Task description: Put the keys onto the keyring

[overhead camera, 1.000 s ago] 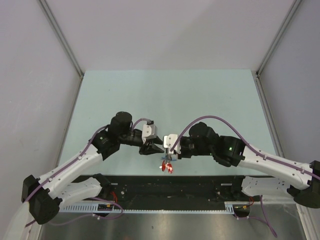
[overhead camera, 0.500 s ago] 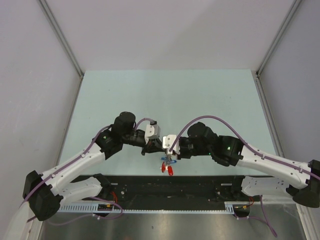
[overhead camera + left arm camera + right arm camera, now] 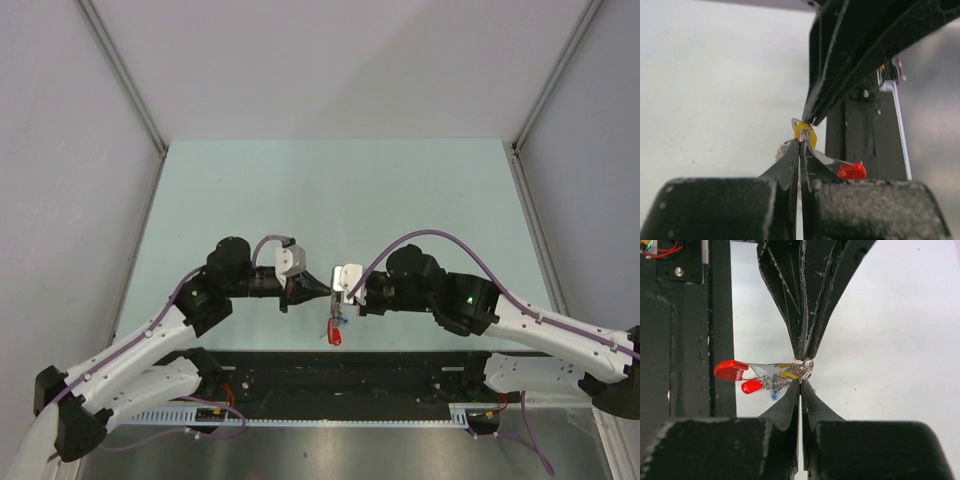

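Item: keyring, mid-air over counter's near edge, pinched in closed R claw. L claw closed on yellow key, tip-to-tip opposite. I judge key touches keyring.

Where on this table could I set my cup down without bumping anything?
The far half of the table, up to the back wall, is bare. The near middle is crowded: the left gripper and right gripper meet there, pinching the keys and keyring.
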You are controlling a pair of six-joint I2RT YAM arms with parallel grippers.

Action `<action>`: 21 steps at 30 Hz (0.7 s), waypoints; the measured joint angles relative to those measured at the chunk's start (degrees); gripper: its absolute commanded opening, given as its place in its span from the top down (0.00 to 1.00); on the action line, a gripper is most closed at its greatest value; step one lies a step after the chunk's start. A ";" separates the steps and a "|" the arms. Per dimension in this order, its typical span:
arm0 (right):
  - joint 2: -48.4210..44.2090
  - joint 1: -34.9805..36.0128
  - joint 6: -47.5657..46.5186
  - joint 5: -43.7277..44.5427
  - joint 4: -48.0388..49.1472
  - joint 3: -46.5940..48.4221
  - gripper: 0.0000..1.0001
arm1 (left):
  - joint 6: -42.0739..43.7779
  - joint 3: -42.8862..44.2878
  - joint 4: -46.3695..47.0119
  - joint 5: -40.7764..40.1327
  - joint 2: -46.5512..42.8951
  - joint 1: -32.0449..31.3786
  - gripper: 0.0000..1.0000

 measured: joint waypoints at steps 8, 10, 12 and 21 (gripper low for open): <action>-2.69 0.24 2.03 1.49 6.21 -3.50 1.00 | -13.44 -7.76 12.96 -8.24 -5.90 -0.44 1.00; -3.08 0.22 2.34 1.73 7.74 -4.85 1.00 | -16.61 -9.64 16.74 -9.29 -5.68 -0.42 1.00; -3.30 0.22 2.69 1.79 8.94 -6.27 1.00 | -20.22 -12.41 21.35 -10.10 -5.44 -0.42 1.00; -2.38 0.24 2.91 2.49 11.06 -7.23 1.00 | -28.46 -16.98 30.34 -13.00 -5.25 -0.42 0.74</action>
